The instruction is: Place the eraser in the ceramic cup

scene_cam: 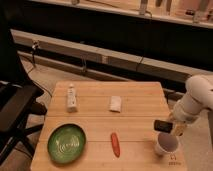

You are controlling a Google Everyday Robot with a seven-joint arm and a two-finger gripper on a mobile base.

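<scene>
The ceramic cup point(166, 144) is a small white cup with a lilac tinge, standing near the front right corner of the wooden table point(135, 100). The eraser point(162, 125) is a small dark block held just above and a little left of the cup's rim. My gripper point(167, 127) comes in from the right on a white arm point(197, 100) and is shut on the eraser, right above the cup.
A green plate point(66, 143) lies at the front left. An orange-red stick point(115, 144) lies at the front middle. A white rectangular piece point(115, 103) and a white bottle-like object point(72, 97) lie farther back. A black chair point(15, 107) stands left of the table.
</scene>
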